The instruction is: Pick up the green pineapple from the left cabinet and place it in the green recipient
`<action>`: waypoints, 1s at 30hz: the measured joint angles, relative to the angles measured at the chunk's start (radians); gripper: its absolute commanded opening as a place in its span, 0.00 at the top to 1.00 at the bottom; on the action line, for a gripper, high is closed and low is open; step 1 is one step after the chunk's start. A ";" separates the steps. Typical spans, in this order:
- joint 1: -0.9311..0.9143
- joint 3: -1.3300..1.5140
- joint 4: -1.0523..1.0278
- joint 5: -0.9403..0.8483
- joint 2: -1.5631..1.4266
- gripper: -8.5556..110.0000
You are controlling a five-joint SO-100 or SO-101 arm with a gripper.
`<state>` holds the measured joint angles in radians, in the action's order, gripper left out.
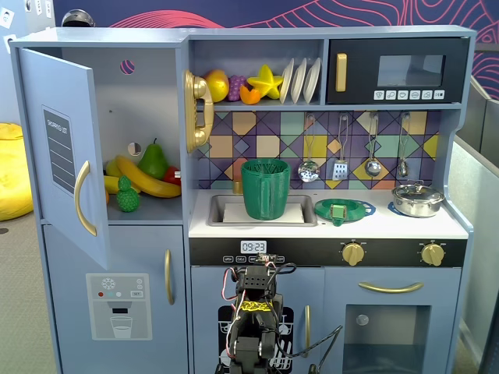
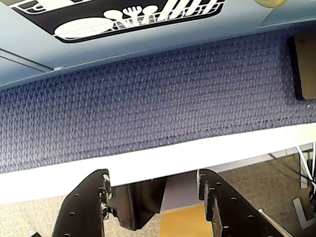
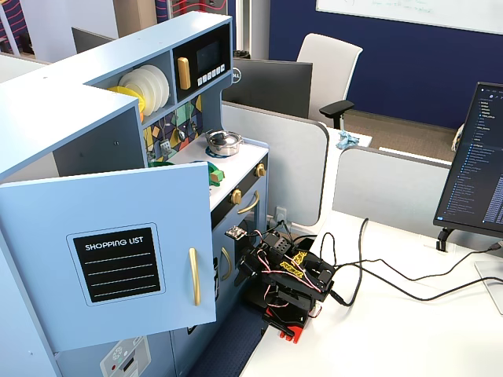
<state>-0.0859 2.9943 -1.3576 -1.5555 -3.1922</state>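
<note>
The green pineapple (image 1: pixel 128 195) stands at the front left of the shelf in the left cabinet (image 1: pixel 148 86), beside a banana and below a dark-green pear. The cabinet's door (image 1: pixel 58 148) stands open; in a fixed view from the side the door (image 3: pixel 118 251) hides the shelf. The green recipient (image 1: pixel 265 188) stands upright in the sink. My arm (image 1: pixel 253 312) is folded low in front of the kitchen, far below both. In the wrist view my gripper (image 2: pixel 154 185) is open and empty, facing blue carpet and the white table edge.
A flat green strainer (image 1: pixel 343 209) and a steel pot (image 1: pixel 418 199) sit on the counter right of the sink. Toy fruit and plates fill the upper shelf (image 1: pixel 257 82). A gold phone (image 1: pixel 199 109) hangs by the cabinet. Cables (image 3: pixel 369 275) lie on the white table.
</note>
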 measured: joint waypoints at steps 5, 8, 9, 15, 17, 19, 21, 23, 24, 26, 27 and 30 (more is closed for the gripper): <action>0.034 0.000 0.000 -0.005 0.000 0.93; 0.037 0.000 0.000 -0.005 0.000 0.93; 0.037 0.000 0.000 -0.003 0.000 0.93; 0.037 0.000 0.000 0.003 0.000 0.93; 0.038 0.000 0.000 0.009 0.000 0.93; 0.074 0.000 0.018 0.043 0.000 0.93; 0.138 0.006 0.060 0.067 0.006 0.93; 0.216 0.006 0.181 0.080 0.021 0.90; 0.261 0.006 0.261 0.080 0.032 0.90; 0.359 -0.006 0.456 0.067 0.087 0.86; 0.407 -0.020 0.554 0.048 0.120 0.84; 0.540 -0.106 0.844 -0.029 0.249 0.73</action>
<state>0.4541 2.8885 -0.5139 -1.5846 -2.9437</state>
